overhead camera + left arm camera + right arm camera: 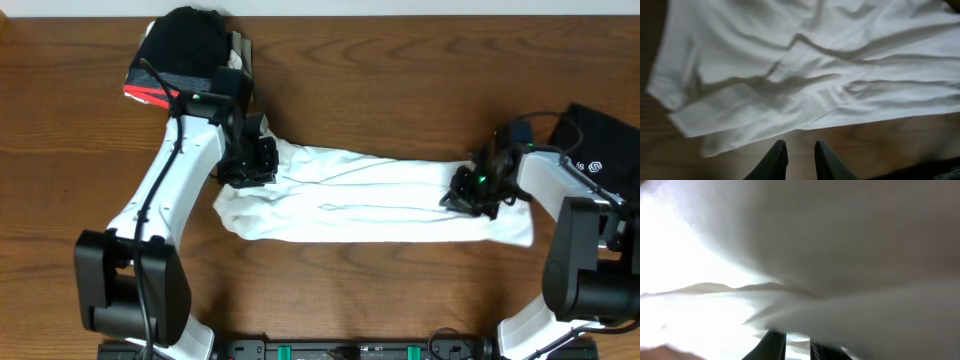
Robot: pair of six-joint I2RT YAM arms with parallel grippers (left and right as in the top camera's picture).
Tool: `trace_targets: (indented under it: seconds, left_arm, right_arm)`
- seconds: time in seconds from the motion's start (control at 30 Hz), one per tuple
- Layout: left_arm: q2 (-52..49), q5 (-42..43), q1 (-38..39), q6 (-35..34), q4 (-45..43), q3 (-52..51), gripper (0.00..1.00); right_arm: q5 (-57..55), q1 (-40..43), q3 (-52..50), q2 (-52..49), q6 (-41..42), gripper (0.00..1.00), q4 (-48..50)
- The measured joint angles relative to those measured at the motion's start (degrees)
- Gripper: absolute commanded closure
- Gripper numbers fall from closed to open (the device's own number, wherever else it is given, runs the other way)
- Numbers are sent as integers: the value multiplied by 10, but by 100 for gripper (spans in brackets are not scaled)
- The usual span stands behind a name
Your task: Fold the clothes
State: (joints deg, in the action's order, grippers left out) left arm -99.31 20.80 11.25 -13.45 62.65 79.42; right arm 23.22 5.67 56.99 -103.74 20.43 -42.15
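The white shirt [370,195] lies folded into a long band across the middle of the table. My left gripper [248,165] hangs at its left end. In the left wrist view this gripper [801,146] is over bare wood just off the shirt's [815,65] edge, its jaws slightly apart with nothing between them. My right gripper [470,195] is down on the shirt's right end. Seen from the right wrist, that gripper [797,336] has its jaws a little apart, with white cloth [840,240] draped over the tips and showing in the gap.
A black garment with a white logo [605,150] lies at the right edge, behind the right arm. A pile of dark cloth with a red edge [180,55] sits at the back left. The wooden table [400,60] shows all around the shirt.
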Motion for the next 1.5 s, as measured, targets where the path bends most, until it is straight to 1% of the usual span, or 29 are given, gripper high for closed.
trace_targets:
  seconds: [0.13,0.2,0.3,0.47,0.5,0.53,0.57,0.6,0.63,0.7,0.77,0.9,1.03,1.33,1.5]
  left_arm:
    - [0,0,0,0,2,0,78]
    - [0,0,0,0,2,0,77]
    - [0,0,0,0,2,0,77]
    - [0,0,2,0,1,0,77]
    - [0,0,3,0,-1,0,77]
    - [0,0,5,0,-2,0,77]
    - [0,0,9,0,-1,0,77]
    - [0,0,12,0,-1,0,77]
    - [-1,0,15,0,-1,0,77]
    - [-5,0,21,2,-3,0,68]
    - [-17,0,23,1,-10,0,65]
    - [-52,0,23,0,-33,0,66]
    - [-99,0,17,0,-55,0,71]
    - [-175,0,-26,1,-52,0,73]
    - [-182,-1,-39,7,-38,0,74]
  right_arm:
    - [-48,14,52,0,-8,84,-31]
    - [-64,16,96,0,-20,80,-71]
    - [-73,16,145,-1,-31,80,-124]
    - [-81,16,237,-1,-45,70,-230]
    - [-81,16,250,-1,-45,65,-247]
    - [-83,17,263,0,-46,51,-263]
    - [-86,17,269,0,-43,32,-273]
    - [-90,19,273,0,-44,1,-284]
    - [-96,22,275,1,-45,1,-292]
    - [-116,33,274,1,-45,1,-307]
    - [-130,53,270,1,-44,1,-309]
    - [-148,97,246,1,-44,1,-309]
    - [-153,129,220,1,-44,1,-307]
    - [-152,133,193,1,-44,1,-285]
    - [-152,133,187,1,-44,1,-279]
